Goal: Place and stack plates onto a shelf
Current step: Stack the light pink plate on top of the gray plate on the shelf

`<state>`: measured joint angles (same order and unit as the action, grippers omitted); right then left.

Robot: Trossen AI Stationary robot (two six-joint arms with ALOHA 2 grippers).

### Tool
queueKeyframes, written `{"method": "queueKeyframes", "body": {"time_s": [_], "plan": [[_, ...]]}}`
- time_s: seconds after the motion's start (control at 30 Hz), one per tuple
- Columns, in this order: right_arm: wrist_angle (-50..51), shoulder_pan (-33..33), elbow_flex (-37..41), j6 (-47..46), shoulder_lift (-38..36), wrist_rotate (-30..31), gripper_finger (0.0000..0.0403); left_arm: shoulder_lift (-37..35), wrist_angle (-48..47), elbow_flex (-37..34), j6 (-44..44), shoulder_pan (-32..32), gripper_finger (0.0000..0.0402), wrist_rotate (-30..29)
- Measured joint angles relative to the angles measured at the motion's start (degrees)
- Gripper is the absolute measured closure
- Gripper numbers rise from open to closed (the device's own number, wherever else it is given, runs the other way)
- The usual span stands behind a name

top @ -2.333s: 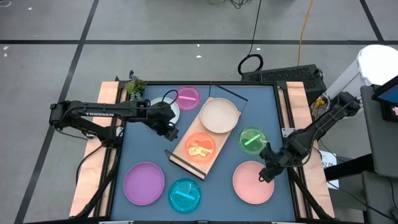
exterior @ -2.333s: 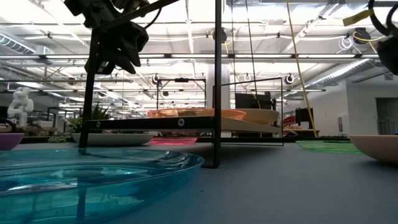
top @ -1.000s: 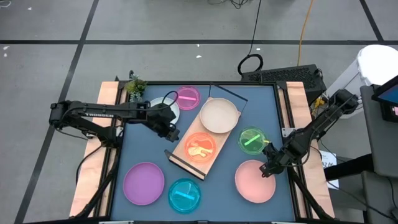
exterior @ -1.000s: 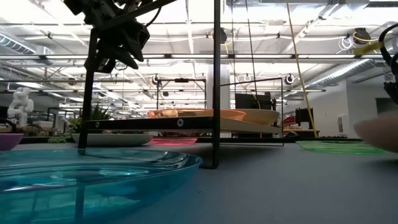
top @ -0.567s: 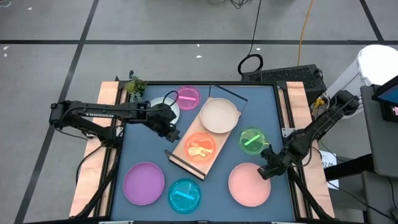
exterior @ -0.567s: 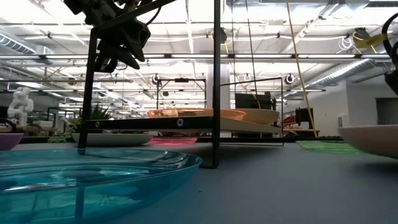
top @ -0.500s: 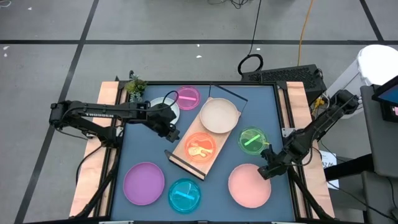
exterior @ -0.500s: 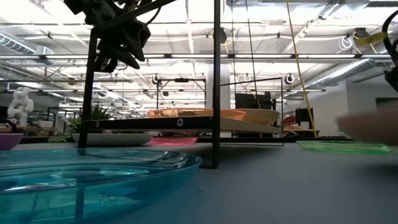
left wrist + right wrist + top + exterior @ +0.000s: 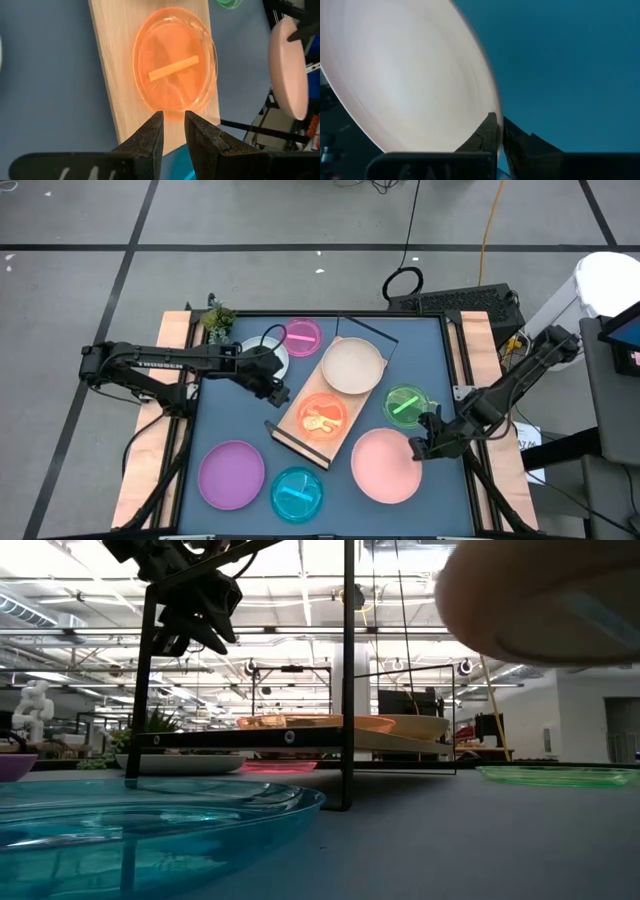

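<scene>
The salmon pink plate [image 9: 385,466] hangs above the table at the near right, high in the low view [image 9: 540,600], with my right gripper [image 9: 418,448] shut on it. The light-wood shelf [image 9: 296,425] lies aslant mid-table. It carries the orange plate [image 9: 322,416] and the beige plate [image 9: 351,365]. My left gripper [image 9: 272,392] hovers at the shelf's left edge. Its fingers [image 9: 174,116] stand a little apart with nothing between them, pointing at the orange plate [image 9: 175,65]. My right gripper pinches the salmon plate's rim [image 9: 492,107] at its right side [image 9: 412,452] between its two fingers. The fingers come from the table's right. The plate is lifted clear of the table, stretching away from the fingers toward the shelf.
On the table lie a small pink plate [image 9: 302,335], a green one [image 9: 406,406], a blue one [image 9: 297,493], a large purple one [image 9: 231,474] and a pale plate [image 9: 275,358] under my left arm. A small plant [image 9: 217,320] stands at the far left corner.
My right gripper has moved up and toward the table's left edge with the salmon plate. The plate first slid a little along the table and has since come off it; it now hangs closer to the shelf's near end.
</scene>
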<state>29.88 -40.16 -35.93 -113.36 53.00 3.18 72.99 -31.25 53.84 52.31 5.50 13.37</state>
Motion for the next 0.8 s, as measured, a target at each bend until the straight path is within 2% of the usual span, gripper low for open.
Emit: {"method": "queueKeyframes", "body": {"time_s": [0.17, 0.37, 0.53, 0.8], "plan": [[3.23, 2.10, -4.42, 0.35, -0.25, 0.39, 0.0402, 0.00, 2.98, 0.00, -7.38, -0.06, 0.0319, -1.08], [5.83, 5.29, -8.76, 0.76, -2.53, 4.66, 0.0402, 0.17, 4.12, 0.00, -16.32, -0.38, 0.0319, -6.56], [13.56, 9.56, -14.47, 4.43, -2.79, 4.92, 0.0402, 0.17, 4.77, 0.00, -18.67, -0.28, 0.0319, -10.40], [18.41, 19.20, -19.12, 11.83, -2.79, 7.21, 0.0403, 0.20, 5.12, 0.00, -17.40, -0.28, 0.0319, -10.91]]}}
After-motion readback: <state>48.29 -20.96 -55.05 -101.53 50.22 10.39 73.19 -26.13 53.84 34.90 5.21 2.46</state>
